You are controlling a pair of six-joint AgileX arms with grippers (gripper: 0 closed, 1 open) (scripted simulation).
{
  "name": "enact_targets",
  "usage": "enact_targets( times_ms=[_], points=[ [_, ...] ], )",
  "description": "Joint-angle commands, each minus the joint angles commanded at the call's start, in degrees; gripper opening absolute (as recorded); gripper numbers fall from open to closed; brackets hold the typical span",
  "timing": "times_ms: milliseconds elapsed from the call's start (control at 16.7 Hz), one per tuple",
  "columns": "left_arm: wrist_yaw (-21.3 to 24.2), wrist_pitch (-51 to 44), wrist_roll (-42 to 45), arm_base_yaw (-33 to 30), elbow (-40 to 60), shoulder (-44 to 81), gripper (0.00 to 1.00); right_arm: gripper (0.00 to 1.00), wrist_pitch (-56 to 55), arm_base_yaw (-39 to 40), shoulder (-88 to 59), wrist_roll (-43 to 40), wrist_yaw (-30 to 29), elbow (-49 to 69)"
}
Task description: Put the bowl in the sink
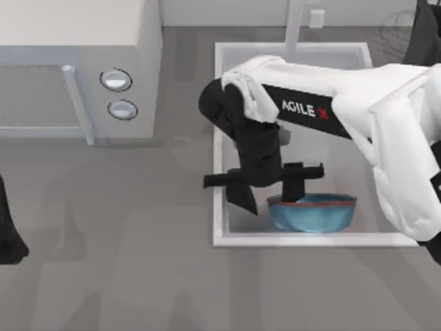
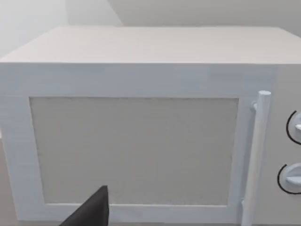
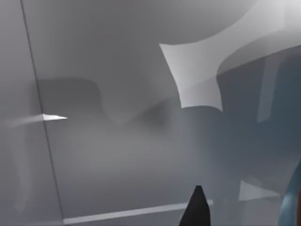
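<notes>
While the bowl (image 1: 313,212) sits in the sink (image 1: 219,172), right jaws (image 1: 275,195) spread.

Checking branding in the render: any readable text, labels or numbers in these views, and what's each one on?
"AGILE X", the X in red: on the black band of the right arm, reaching over the sink.
Microwave: no print legible by its two knobs.
Bowl: no markings.
</notes>
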State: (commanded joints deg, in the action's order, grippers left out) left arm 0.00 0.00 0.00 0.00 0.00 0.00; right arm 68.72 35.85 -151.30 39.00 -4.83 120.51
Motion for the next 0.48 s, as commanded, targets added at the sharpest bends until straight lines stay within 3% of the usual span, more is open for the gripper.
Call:
enact_targets(
  times_ms=[240, 480],
  points=[
    [0.0, 0.0, 0.0, 0.0, 0.0, 0.0, 1.0, 0.02, 0.0, 0.0, 0.0, 0.0, 0.0, 0.0],
    [0.0, 0.0, 0.0, 0.0, 0.0, 0.0, 1.0, 0.0, 0.0, 0.0, 0.0, 0.0, 0.0, 0.0]
  ],
)
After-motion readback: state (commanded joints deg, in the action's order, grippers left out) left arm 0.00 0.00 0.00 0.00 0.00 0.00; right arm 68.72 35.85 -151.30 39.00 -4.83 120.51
